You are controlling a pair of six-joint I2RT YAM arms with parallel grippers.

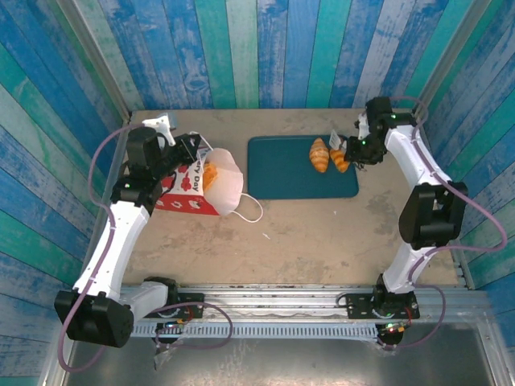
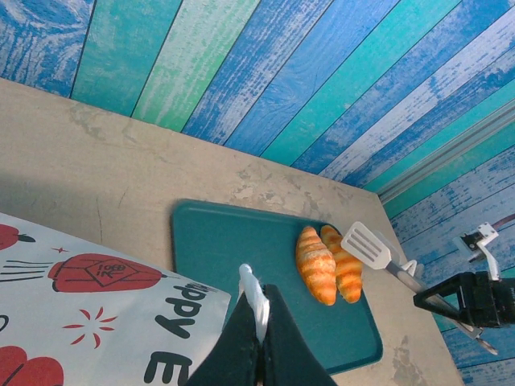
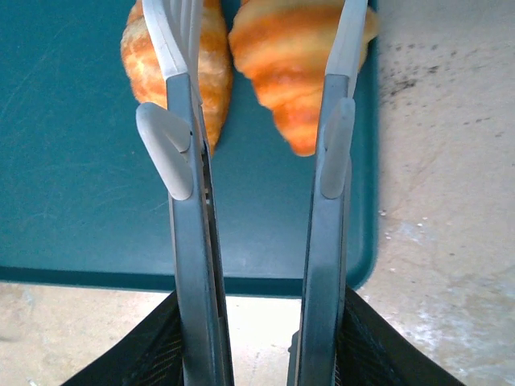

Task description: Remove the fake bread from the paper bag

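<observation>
The paper bag (image 1: pixel 187 190) lies on its side at the left, white mouth toward the tray, with orange fake bread (image 1: pixel 211 177) showing inside. My left gripper (image 1: pixel 193 151) is shut on a white edge of the paper bag (image 2: pixel 96 322), pinched between the fingertips of the left gripper (image 2: pixel 259 310). Two croissants (image 1: pixel 319 154) (image 1: pixel 339 159) lie side by side on the teal tray (image 1: pixel 282 177). My right gripper (image 3: pixel 257 354) is shut on grey tongs (image 3: pixel 193 265), whose white tips straddle the right croissant (image 3: pixel 298 64); the left croissant (image 3: pixel 211 72) lies under the left tong arm.
The teal tray (image 2: pixel 225 249) sits at the table's back middle, its left part bare. A white cord handle (image 1: pixel 251 211) of the bag trails on the table. Blue-green plank walls (image 1: pixel 257 48) close in the table on three sides.
</observation>
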